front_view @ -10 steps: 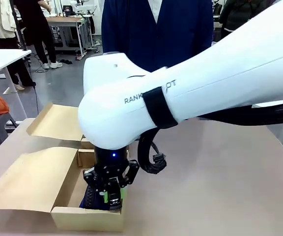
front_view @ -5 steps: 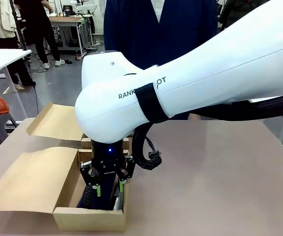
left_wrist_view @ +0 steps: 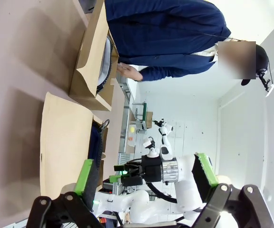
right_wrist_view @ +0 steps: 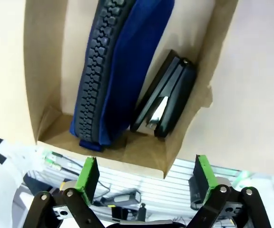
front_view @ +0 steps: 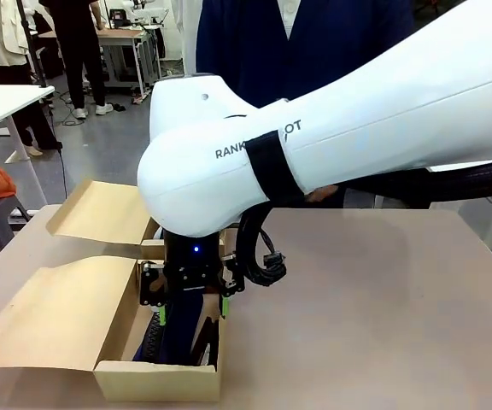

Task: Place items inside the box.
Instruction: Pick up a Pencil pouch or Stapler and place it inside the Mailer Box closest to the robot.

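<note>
Navy fabric first: the zip pouch (right_wrist_view: 122, 71) lies on its long edge inside the box (right_wrist_view: 42, 95), chunky black zipper teeth facing up toward my right wrist camera, and I can read no lettering from this angle. Judged by the cloth body, it should be soft and light, likely to sag if pinched at one end, so I would take it across the middle of its width, pads on the two fabric faces just under the zipper. Beside it, touching or nearly so, a black stapler (right_wrist_view: 164, 102) leans against the box wall; it looks rigid and dense for its size, with smooth painted sides that may slip, so a grip across its narrow body near the hinge end seems safest. The right gripper (right_wrist_view: 144, 173) hangs above the box with jaws spread wide and nothing between the green pads. In the front view it (front_view: 191, 295) sits directly over the open carton, flaps folded outward. The left gripper (left_wrist_view: 144, 178) is off to the side, jaws apart and empty. A person in a dark blue top (front_view: 314, 43) stands across the table (front_view: 383, 299).
</note>
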Controlling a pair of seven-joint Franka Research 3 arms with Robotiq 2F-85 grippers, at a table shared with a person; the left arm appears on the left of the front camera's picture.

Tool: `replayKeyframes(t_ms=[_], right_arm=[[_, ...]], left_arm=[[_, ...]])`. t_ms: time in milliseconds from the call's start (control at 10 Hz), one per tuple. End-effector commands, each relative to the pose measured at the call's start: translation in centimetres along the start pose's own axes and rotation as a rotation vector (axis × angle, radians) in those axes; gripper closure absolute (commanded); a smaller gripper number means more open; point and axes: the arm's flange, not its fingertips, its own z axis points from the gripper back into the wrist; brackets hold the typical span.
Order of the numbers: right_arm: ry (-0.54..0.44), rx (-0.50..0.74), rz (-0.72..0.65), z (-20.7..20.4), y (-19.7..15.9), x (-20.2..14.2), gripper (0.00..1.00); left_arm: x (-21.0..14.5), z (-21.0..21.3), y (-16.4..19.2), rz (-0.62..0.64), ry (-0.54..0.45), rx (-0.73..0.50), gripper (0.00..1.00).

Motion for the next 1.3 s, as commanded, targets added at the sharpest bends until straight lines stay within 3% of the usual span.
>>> replayKeyframes(t_ms=[0,100,400,500,800,1000,1100,1200], right_arm=[[-0.012,0.067,0.038,0.8,-2.1,-1.3,0.0],[0.024,0.138,0.085,2.1,-5.1,-1.8,0.0],[0.041,0.458,0.149,5.9,-21.7,-7.4,0.0],[0.004,0.582,0.18,6.3,-26.7,-9.6,0.0],[-0.151,0.932,0.051,3.5,-42.1,-15.1,0.0],[-0.297,1.141,0.05,-0.8,-48.8,-19.1,0.0],[-0.426,1.187,0.041,-4.0,-50.6,-21.3,0.0],[-0.265,1.009,-0.219,-6.4,-49.8,-20.5,0.0]], left_arm=[[-0.4,-0.1,-0.1,-0.018,0.0,-0.016,0.0],[-0.4,-0.1,-0.1,-0.018,0.0,-0.016,0.0],[-0.4,-0.1,-0.1,-0.018,0.0,-0.016,0.0],[-0.4,-0.1,-0.1,-0.018,0.0,-0.016,0.0],[-0.4,-0.1,-0.1,-0.018,0.0,-0.016,0.0],[-0.4,-0.1,-0.1,-0.018,0.0,-0.016,0.0],[-0.4,-0.1,-0.1,-0.018,0.0,-0.016,0.0],[-0.4,-0.1,-0.1,-0.018,0.0,-0.016,0.0]])
